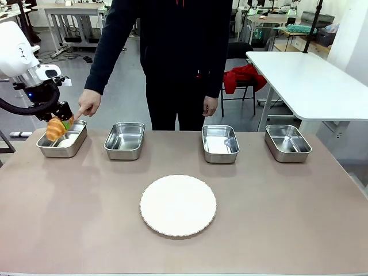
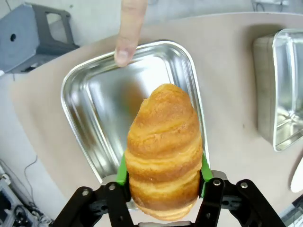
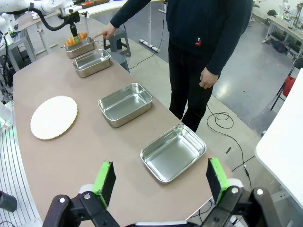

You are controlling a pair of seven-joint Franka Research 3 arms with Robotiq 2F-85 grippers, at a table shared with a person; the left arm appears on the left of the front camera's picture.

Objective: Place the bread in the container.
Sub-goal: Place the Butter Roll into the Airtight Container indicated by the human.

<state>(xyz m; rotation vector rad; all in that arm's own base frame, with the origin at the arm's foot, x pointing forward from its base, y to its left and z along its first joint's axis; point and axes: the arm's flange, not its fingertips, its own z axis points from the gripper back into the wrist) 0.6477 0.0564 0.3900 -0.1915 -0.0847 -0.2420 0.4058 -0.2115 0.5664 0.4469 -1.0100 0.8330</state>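
At the far left of the front frame, the left gripper point(image 1: 62, 125) holds the bread point(image 1: 56, 129) just above the leftmost container point(image 1: 62, 140), its fingers pinching the croissant on both sides; in the left wrist view the green pads point(image 2: 122, 171) press against the flanks of the pastry, which stands between them with its tapered tip pointing up the frame over the tray's shiny floor. The bread is golden-brown, ridged in broad flaky bands, glossier on the crests and darker orange in the creases; its lower end is hidden between the black fingers, and I cannot tell whether it touches the tray. The container is shallow, rectangular, stainless steel with rounded corners and a rolled rim; a faint orange reflection of the bread shows on its bottom.

In the upper left of the wrist view, a person's fingertip point(image 2: 125, 51) points down at the tray's far rim; in the front view that hand point(image 1: 89, 104) reaches to the same tray's far edge. Three more trays point(image 1: 125, 140) stand in a row across the upper middle of the brown surface point(image 1: 276, 213), well apart from each other; a round white plate point(image 1: 178, 205) lies at the centre, nearer the camera.

At the bottom of the right wrist view, the right gripper point(image 3: 161, 179) has its fingers spread wide with nothing between them, above the near right tray point(image 3: 173, 152).
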